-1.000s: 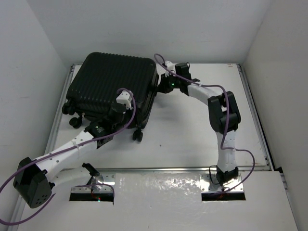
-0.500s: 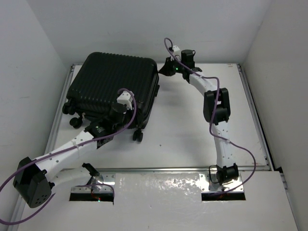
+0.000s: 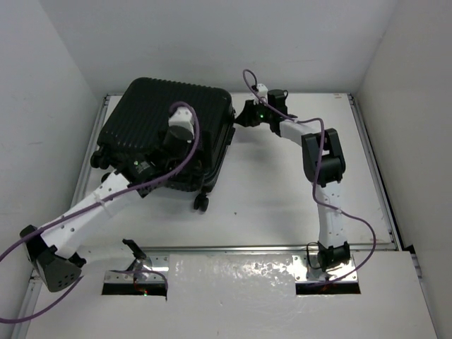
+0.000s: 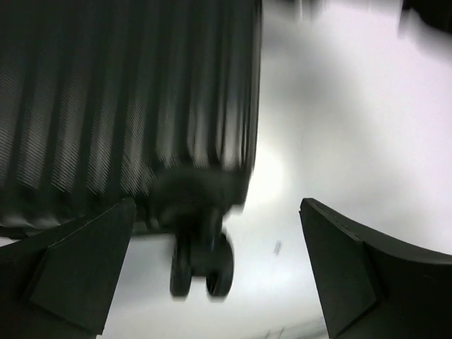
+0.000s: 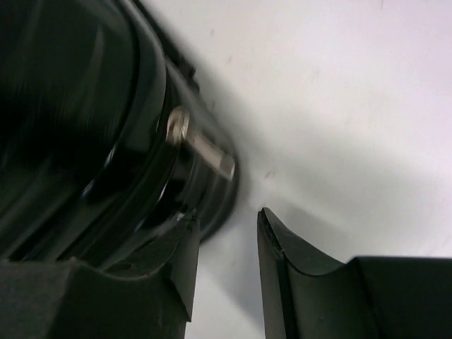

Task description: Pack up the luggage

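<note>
Your big black ribbed hard-shell suitcase [image 3: 166,123] lies flat and shut at the far left of the white table [image 3: 282,198]. Your left gripper [image 4: 217,212] hangs over its near edge, jaws wide apart, holding nothing. Your right gripper [image 5: 226,219] sits at its right side, jaws a little apart and empty. The small silver zipper pull [image 5: 201,145] lies just left of it.

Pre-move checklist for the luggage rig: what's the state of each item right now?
1. Luggage lid down, lying flat on the table: ok.
2. Left gripper open and empty, above the shell near a caster wheel: ok.
3. Right gripper open and empty, at the luggage's side by the zipper pull: ok.
4. Zipper closed all the way round: cannot tell.
5. Wrist views sharp enough to aim: not ok, both blurred.
</note>
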You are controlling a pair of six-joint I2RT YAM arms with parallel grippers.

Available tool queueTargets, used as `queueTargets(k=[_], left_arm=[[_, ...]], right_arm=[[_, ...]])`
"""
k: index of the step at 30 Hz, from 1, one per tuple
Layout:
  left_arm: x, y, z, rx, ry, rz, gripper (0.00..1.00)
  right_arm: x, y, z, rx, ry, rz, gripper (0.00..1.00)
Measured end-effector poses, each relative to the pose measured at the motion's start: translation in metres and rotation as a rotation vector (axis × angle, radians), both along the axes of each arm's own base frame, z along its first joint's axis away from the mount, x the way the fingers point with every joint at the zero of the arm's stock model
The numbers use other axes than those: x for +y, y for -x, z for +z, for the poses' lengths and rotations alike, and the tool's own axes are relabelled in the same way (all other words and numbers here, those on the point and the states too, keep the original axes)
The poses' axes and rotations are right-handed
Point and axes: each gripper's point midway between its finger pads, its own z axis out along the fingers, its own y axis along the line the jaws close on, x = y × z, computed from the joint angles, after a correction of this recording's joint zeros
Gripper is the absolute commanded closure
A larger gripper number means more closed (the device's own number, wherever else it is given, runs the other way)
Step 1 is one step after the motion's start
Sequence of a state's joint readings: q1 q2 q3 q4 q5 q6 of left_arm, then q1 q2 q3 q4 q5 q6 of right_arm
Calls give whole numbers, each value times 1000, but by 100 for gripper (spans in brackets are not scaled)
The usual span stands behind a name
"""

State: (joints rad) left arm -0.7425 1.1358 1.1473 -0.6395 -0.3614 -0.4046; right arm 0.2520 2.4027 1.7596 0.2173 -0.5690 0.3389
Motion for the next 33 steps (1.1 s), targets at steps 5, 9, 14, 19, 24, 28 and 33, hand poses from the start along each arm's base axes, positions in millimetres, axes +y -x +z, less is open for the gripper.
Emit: queueTargets(k=[5, 9, 14, 19, 24, 28, 33], left_arm=[[47, -57, 76, -137, 81, 305, 0], [166, -133, 94, -167, 128, 679, 0], [298, -193, 48, -58, 58, 1028, 0], [364, -227, -13, 73, 13, 1130, 0], [367, -260, -87, 212, 31, 1034, 2], [355, -290, -112, 223, 147, 871, 2], [305, -341, -125, 205, 201, 592, 3]], right_arm=[[-2, 38, 5, 69, -29, -42, 36], [-14, 67, 19, 91, -39, -106, 5], [-31, 122, 53, 112, 16, -226, 1], [-10, 213, 91, 60, 13, -171, 1], [5, 263, 83, 75, 20, -99, 1], [24, 271, 61, 128, 23, -39, 1], [61, 310, 44, 164, 35, 120, 1]])
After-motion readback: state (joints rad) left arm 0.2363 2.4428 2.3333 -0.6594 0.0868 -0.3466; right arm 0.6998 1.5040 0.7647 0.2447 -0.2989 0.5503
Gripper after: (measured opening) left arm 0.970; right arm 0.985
